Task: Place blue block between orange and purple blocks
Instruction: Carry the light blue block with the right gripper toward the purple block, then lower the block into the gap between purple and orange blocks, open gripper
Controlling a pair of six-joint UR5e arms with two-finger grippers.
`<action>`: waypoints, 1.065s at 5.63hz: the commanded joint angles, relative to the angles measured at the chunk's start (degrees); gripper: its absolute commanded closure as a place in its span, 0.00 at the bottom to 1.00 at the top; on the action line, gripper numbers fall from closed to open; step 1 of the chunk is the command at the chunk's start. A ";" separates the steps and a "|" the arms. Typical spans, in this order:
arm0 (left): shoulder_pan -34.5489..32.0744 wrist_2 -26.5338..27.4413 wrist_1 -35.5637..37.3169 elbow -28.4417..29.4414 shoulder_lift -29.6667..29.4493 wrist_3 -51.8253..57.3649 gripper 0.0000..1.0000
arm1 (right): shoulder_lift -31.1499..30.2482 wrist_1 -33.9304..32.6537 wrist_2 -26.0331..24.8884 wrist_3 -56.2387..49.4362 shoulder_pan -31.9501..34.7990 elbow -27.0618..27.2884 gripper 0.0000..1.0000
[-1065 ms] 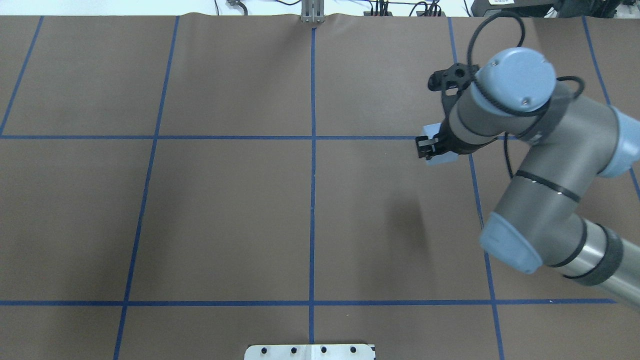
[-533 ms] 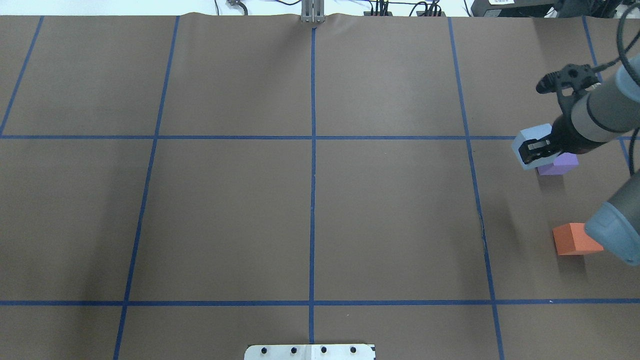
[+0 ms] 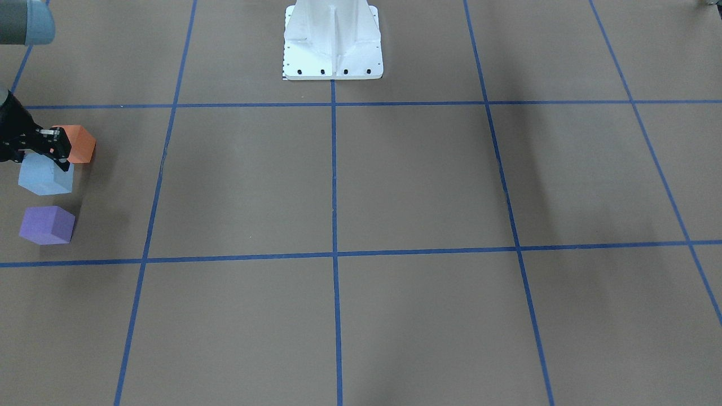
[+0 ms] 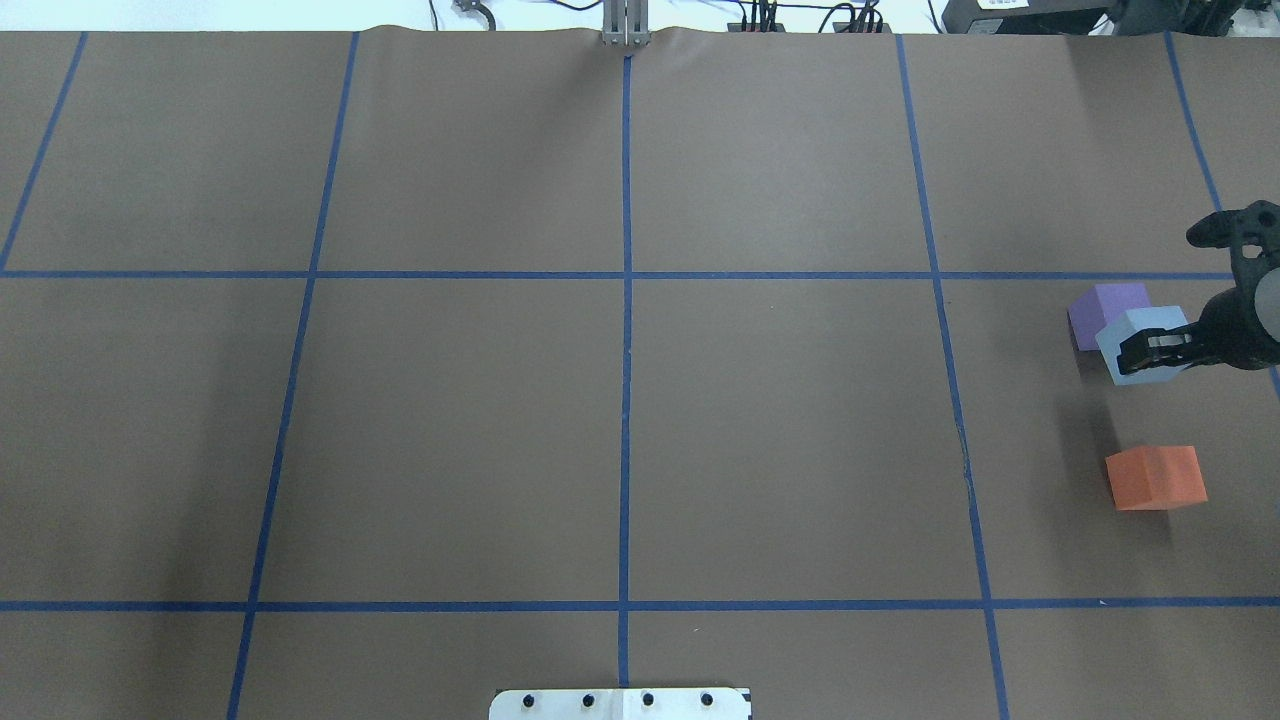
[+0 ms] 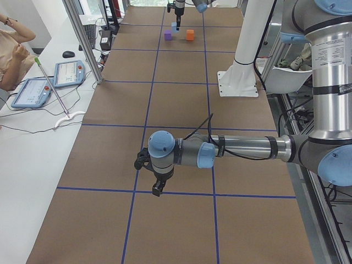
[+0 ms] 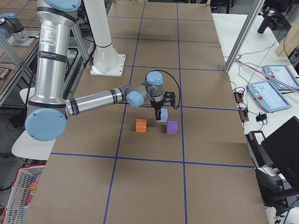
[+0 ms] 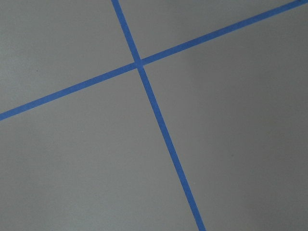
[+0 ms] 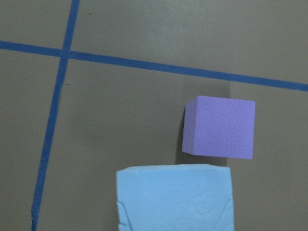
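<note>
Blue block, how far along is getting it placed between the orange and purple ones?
Done: the blue block is picked up, with the right gripper shut on it. In hand: it hangs roughly over the gap between the purple block and the orange block, apparently not set down yet. Left: line it up, lower it to the table, open the gripper and withdraw.

L arm low over table (image 5: 110, 165), left pincer (image 5: 157, 190) pointing down, just above tape crossing (image 5: 133, 192). Far end: right pincer (image 5: 178, 18) on blue block (image 5: 174, 26); purple block (image 5: 168, 36) and orange block (image 5: 190, 34) just cam-side of it, flanking.
</note>
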 commanded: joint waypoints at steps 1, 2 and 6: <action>0.00 -0.01 -0.01 -0.08 0.00 0.00 0.00 | -1.31 11.77 -0.30 8.54 -0.10 -5.59 1.00; 0.00 -0.01 -0.01 -0.17 0.00 0.00 0.00 | -1.23 11.88 -1.00 8.81 -0.97 -6.30 1.00; 0.09 -0.01 -0.01 -0.08 -0.26 -0.09 0.00 | -1.23 12.05 -7.24 10.48 -7.03 -7.45 0.87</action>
